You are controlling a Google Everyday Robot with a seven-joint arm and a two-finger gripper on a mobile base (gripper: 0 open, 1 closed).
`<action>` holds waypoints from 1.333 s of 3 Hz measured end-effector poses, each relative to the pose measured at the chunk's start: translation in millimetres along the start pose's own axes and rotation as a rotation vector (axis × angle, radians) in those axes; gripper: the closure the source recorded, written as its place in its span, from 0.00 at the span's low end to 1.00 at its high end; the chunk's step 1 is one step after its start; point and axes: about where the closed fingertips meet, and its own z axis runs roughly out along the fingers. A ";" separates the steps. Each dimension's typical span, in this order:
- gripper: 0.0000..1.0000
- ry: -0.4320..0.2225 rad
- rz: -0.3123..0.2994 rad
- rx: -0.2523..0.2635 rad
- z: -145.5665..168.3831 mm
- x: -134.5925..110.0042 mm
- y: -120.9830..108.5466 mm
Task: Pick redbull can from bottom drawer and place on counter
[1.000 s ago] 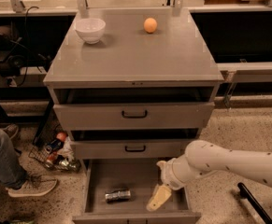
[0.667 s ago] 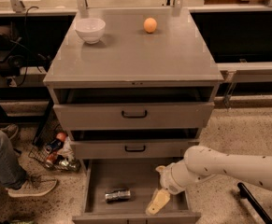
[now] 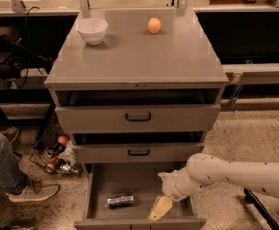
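Note:
The redbull can [image 3: 120,200] lies on its side on the floor of the bottom drawer [image 3: 100,181], which is pulled out, left of centre. My gripper [image 3: 158,209] hangs over the right part of that drawer, a short way right of the can and apart from it. One pale finger points down toward the drawer's front edge. The white arm comes in from the right. The counter [image 3: 137,51] tops the cabinet above.
A white bowl [image 3: 92,30] and an orange [image 3: 154,25] sit at the back of the counter. Two upper drawers [image 3: 137,119] with black handles stand slightly ajar. A wire basket of cans and bottles [image 3: 57,158] and a person's leg and shoe [image 3: 14,176] are on the floor at left.
The arm and gripper have shifted slightly to the left and down inside the bottom drawer, closer to the can. The can has not moved.

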 end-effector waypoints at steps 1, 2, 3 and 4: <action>0.00 -0.047 -0.029 0.016 38.8 5.3 -13.8; 0.00 -0.089 -0.071 0.008 87.7 5.1 -31.8; 0.00 -0.125 -0.121 -0.034 180.9 -0.5 -50.9; 0.00 -0.127 -0.127 -0.038 184.7 -0.2 -51.1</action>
